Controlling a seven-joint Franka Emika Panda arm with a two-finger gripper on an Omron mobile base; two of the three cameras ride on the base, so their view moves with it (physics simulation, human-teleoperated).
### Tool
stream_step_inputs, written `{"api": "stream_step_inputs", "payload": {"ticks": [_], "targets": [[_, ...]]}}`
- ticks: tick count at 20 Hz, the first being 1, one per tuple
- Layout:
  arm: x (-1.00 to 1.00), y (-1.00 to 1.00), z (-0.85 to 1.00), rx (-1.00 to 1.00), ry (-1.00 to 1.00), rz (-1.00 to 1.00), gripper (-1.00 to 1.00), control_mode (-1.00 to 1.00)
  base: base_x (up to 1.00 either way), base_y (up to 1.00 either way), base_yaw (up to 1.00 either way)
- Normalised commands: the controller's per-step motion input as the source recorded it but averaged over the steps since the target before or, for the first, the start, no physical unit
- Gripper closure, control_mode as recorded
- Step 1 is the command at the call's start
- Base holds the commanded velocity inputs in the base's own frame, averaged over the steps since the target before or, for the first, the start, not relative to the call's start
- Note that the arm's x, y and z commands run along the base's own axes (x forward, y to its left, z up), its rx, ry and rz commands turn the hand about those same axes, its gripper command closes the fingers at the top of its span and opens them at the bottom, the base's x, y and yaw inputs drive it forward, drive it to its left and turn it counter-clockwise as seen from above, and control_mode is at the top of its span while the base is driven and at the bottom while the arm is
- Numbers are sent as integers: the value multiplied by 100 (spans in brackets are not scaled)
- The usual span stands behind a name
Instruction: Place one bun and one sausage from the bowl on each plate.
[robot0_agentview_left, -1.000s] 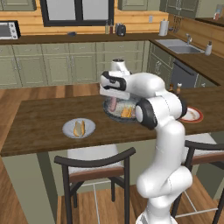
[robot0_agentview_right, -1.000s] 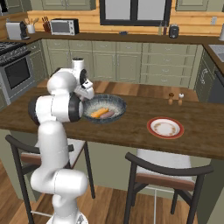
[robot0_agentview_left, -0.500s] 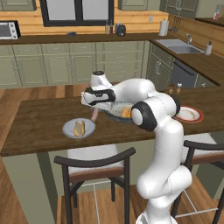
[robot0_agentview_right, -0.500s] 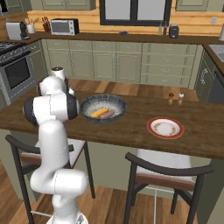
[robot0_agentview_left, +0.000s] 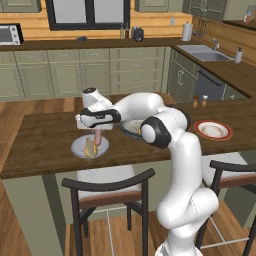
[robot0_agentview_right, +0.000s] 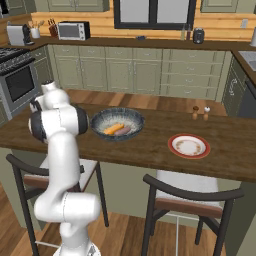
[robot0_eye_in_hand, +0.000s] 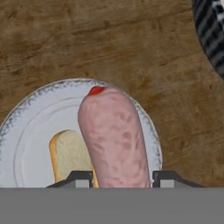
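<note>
In my hand view the gripper (robot0_eye_in_hand: 118, 177) is clamped on one sausage (robot0_eye_in_hand: 114, 138), which fills the centre of the frame and hangs over the grey plate (robot0_eye_in_hand: 30, 118) at lower left. One bun (robot0_eye_in_hand: 70, 157) lies on that plate, its lower end hidden behind the gripper. The bowl (robot0_eye_in_hand: 212, 30) clips the upper right corner. In the right base view I count one bun (robot0_agentview_right: 113, 129) and one sausage (robot0_agentview_right: 123, 131) in the bowl (robot0_agentview_right: 117, 122) on the worktop (robot0_agentview_right: 150, 145), centre frame. The red-rimmed plate (robot0_agentview_right: 188, 146) sits right of centre. That makes two plates, two buns, two sausages.
</note>
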Motion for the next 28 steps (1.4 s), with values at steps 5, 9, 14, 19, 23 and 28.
{"api": "stream_step_inputs", "payload": {"ticks": [5, 9, 14, 19, 23, 28], "targets": [[0, 0, 5, 0, 5, 8, 100, -100, 0, 0, 0], [0, 0, 19, 0, 3, 0, 100, -100, 0, 0, 0], [-8, -25, -26, 6, 2, 0, 100, -100, 0, 0, 0], [-15, -12, -31, 8, -5, 8, 100, -100, 0, 0, 0], [0, -6, -54, 0, 0, 9, 100, -100, 0, 0, 0], [16, 13, -43, 0, 1, 8, 100, -100, 0, 0, 0]]}}
